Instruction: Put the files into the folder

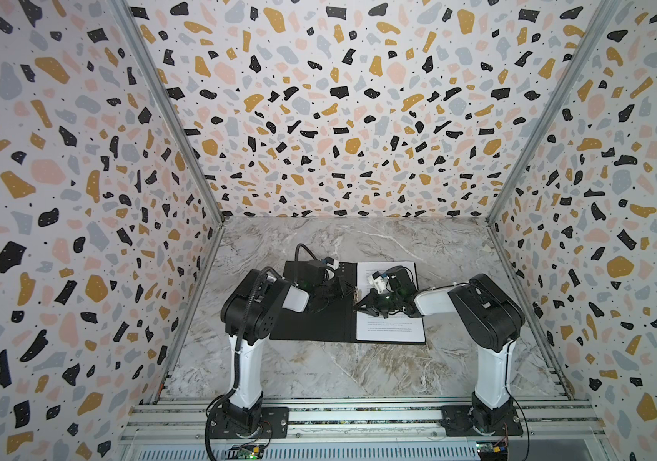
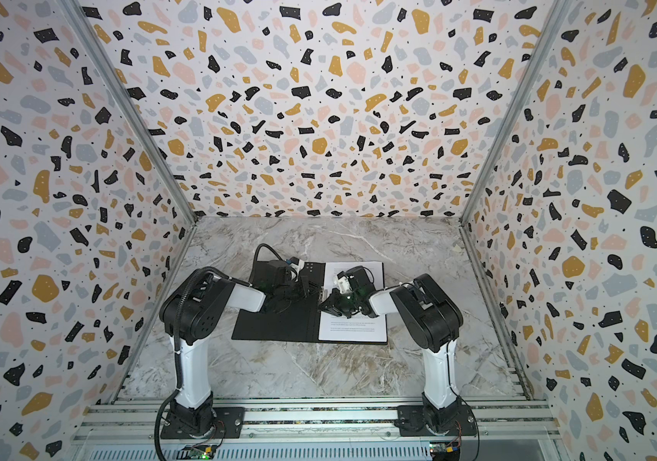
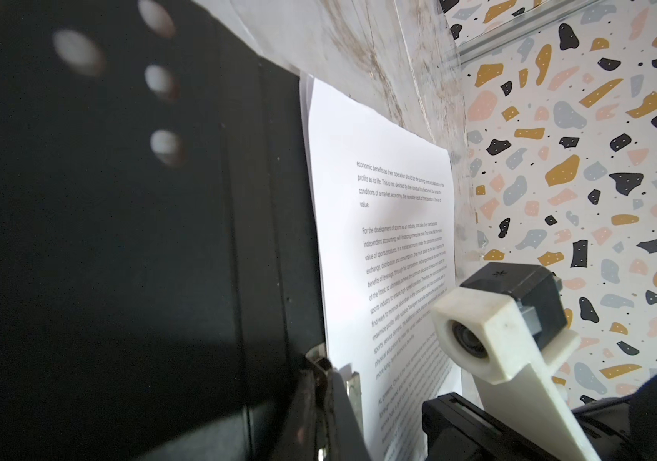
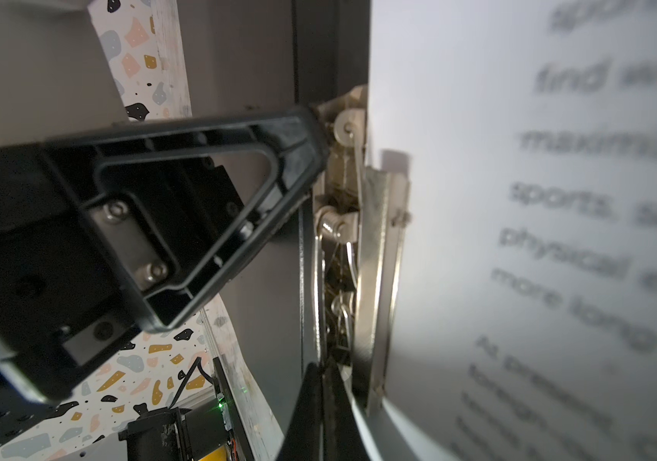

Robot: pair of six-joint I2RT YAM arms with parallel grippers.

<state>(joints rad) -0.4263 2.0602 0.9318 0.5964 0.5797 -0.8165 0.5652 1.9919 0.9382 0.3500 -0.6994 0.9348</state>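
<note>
Lying open and flat near the middle of the table, the thin rectangular folder (image 1: 310,323) shows me its black inside in both top views. The white printed paper files (image 1: 390,329) sit stacked on its right half, edges roughly squared to it, with their inner edge against the metal spine clip (image 1: 356,294). In the right wrist view the clip's (image 4: 374,239) silver plate overlaps that edge of the files (image 4: 478,199).

My left gripper (image 1: 343,289) reaches across the folder's bare left half to the clip, and its jaws are closed. In the right wrist view, one of its black triangular fingers (image 4: 239,191) touches the clip's end. My right gripper (image 1: 359,307) comes in over the files from the other side, jaws also closed, tips at the clip. I cannot tell whether either one pinches any part of it.

Around the folder, the grey-white marble-patterned tabletop (image 1: 358,371) lies bare. Terrazzo-patterned wall panels (image 1: 338,119) speckled in black, ochre, pink and grey close it in on three sides, joined by aluminium corner rails (image 1: 167,111). Both arm bases are bolted to a slotted aluminium frame (image 1: 358,415) along the near edge.
</note>
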